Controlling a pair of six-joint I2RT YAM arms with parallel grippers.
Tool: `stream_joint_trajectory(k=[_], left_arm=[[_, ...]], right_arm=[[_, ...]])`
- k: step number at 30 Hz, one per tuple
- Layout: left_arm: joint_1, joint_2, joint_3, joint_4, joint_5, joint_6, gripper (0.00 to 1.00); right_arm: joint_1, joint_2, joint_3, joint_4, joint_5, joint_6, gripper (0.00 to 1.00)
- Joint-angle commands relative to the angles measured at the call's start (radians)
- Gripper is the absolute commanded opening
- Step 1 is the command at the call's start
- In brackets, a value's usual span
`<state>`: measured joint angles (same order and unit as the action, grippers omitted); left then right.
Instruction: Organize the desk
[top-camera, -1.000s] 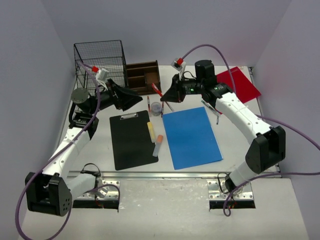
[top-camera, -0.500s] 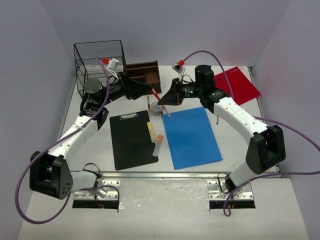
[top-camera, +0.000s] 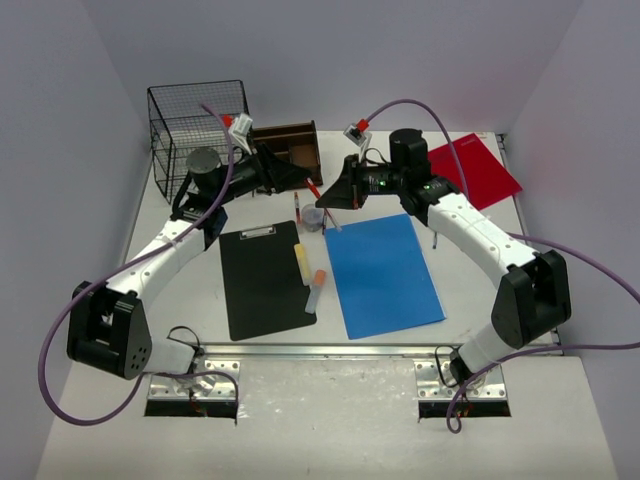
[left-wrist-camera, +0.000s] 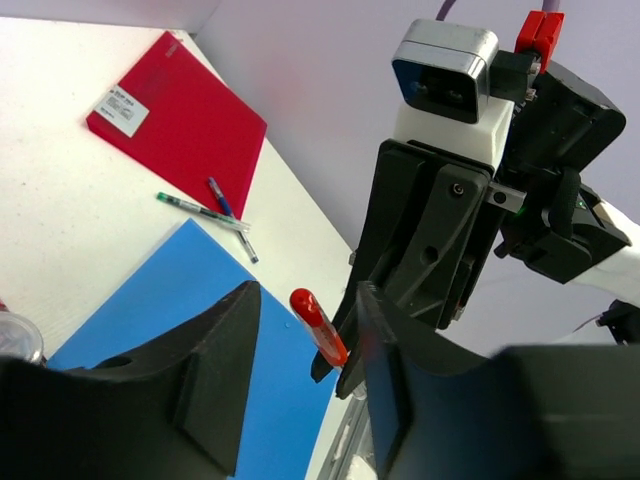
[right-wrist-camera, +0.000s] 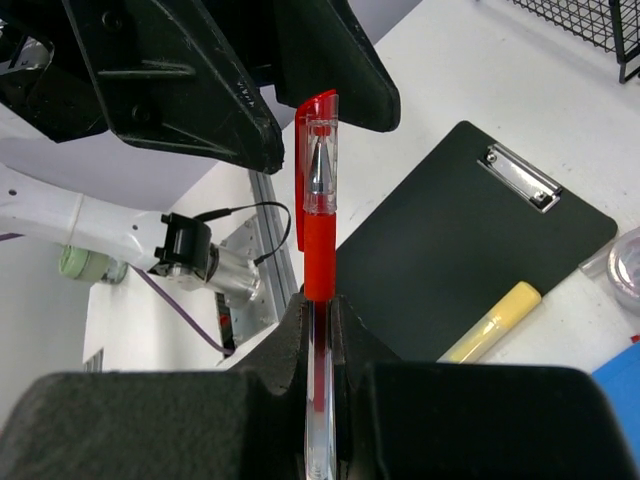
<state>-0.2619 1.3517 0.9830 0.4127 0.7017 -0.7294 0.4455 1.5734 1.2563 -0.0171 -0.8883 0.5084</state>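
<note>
Desk (top-camera: 205, 300) is white, matte, silver-railed along front.

**Setting:** robotics laboratory cell, dressed as an office workstation.

**Evidence of laboratory:**
- White desk (top-camera: 200, 300) with a silver metal rail (top-camera: 330, 350) along its near edge.
- Plain pale walls (top-camera: 330, 50) box the desk in on three sides.
- Two white-and-black robot arms, left arm (top-camera: 160, 255) and right arm (top-camera: 480, 235), are mounted at the rail.
- Purple cables (top-camera: 590, 270) loop off both arms.

**Evidence of office, stock in view:**
- Black clipboard (top-camera: 262, 285).
- Blue sheet (top-camera: 385, 275).
- Red folder (top-camera: 480, 170).
- Black wire mesh basket (top-camera: 190, 120).
- Brown wooden organizer (top-camera: 290, 145).
- Red pen (right-wrist-camera: 318, 200).
- Loose pens (left-wrist-camera: 205, 208).
</note>
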Motion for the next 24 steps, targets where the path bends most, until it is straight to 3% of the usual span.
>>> stream_joint_trajectory(k=[1,6,11,12,13,14,15,17,18,21,24], left_arm=[[-0.029,0.009,0.065,0.022,0.005,0.02,0.38],[-0.04,0.023,0.075,0.02,0.012,0.022,0.25],[-0.047,0.03,0.079,0.006,-0.001,0.031,0.03],[-0.048,0.03,0.084,-0.005,-0.013,0.041,0.0],[-0.047,0.03,0.095,-0.024,-0.028,0.057,0.0],[-0.046,0.03,0.097,-0.045,-0.031,0.076,0.0],[-0.046,0.032,0.117,-0.068,-0.056,0.1,0.0],[-0.046,0.041,0.202,-0.196,-0.156,0.248,0.0],[-0.045,0.049,0.225,-0.251,-0.184,0.315,0.0],[-0.046,0.075,0.308,-0.348,-0.344,0.545,0.0],[-0.045,0.108,0.357,-0.337,-0.566,0.708,0.0]], right_arm=[[0.011,-0.017,0.057,-0.005,0.032,-0.033,0.0],[0.013,-0.004,0.074,-0.011,0.049,-0.04,0.0],[0.015,0.009,0.089,-0.011,0.056,-0.037,0.02],[0.015,0.013,0.095,-0.016,0.058,-0.036,0.1],[0.015,0.017,0.101,-0.031,0.062,-0.036,0.3],[0.015,0.019,0.108,-0.034,0.063,-0.041,0.34],[0.015,0.019,0.114,-0.045,0.072,-0.049,0.49],[0.008,0.008,0.121,-0.14,0.132,-0.121,0.88],[0.006,0.001,0.117,-0.158,0.155,-0.153,0.97],[-0.04,-0.016,0.087,-0.229,0.189,-0.223,0.99],[-0.1,-0.031,0.05,-0.277,0.209,-0.262,0.99]])
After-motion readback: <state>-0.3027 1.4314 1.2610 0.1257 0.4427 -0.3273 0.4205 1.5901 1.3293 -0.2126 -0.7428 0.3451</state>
